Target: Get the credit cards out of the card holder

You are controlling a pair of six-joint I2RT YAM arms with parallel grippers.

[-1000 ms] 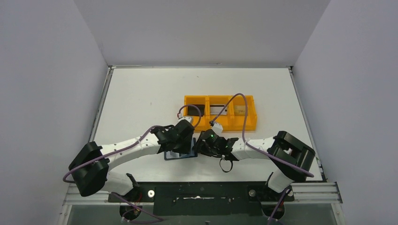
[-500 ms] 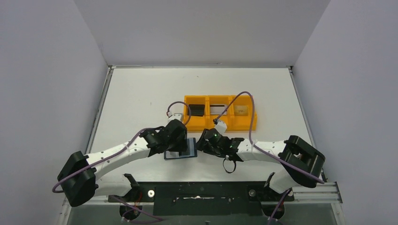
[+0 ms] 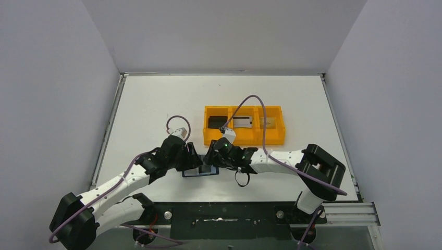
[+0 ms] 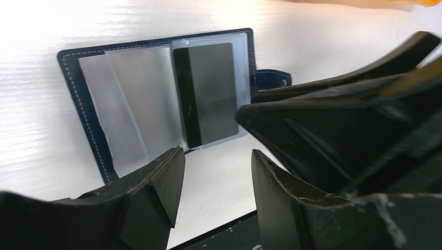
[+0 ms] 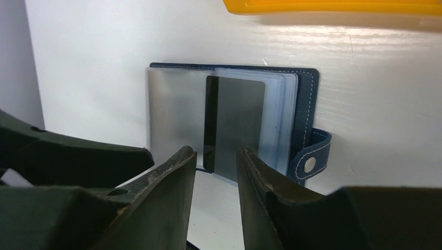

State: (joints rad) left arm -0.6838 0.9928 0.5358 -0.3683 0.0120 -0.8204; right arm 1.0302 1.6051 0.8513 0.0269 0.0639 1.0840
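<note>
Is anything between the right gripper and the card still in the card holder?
Nothing solid. The right gripper, jaws open, hangs just short of the near edge of the grey card in the open card holder. Only a clear sleeve covers it; the left gripper sits aside.

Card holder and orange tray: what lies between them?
Only bare white table separates the card holder from the orange tray, shown in the right wrist view.

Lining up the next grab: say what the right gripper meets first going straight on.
Likely the near edge of the grey striped card in the open card holder, ahead of the right gripper; depth unclear.
</note>
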